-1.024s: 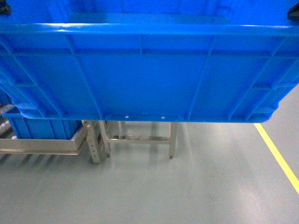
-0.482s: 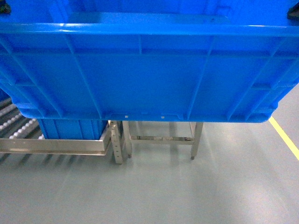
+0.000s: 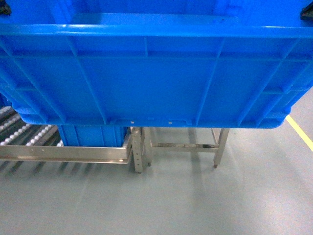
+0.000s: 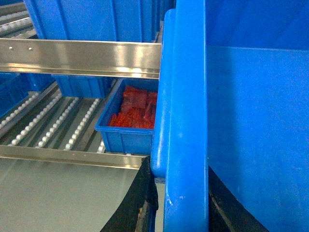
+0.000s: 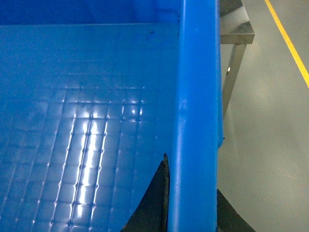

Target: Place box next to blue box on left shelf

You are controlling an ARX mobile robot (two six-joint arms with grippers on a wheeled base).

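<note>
Two hands carry the box (image 3: 156, 73), which fills the head view, held high off the floor; the left shelf (image 3: 63, 152) lies low at the near left with a blue box (image 3: 93, 136) on it. From the left wrist, the left hand (image 4: 176, 203) is clamped over the box's rim so the load hangs level, beside a small bin of red packets (image 4: 128, 118) on the rollers. From the right wrist, the right hand (image 5: 190, 208) is clamped likewise on the opposite rim.

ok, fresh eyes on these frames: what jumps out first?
The big blue box fills the upper head view, carried above the floor, one end effector clamped on each end rim. Lower left is the roller shelf; the left wrist view shows a small blue bin of red packets on it.
</note>
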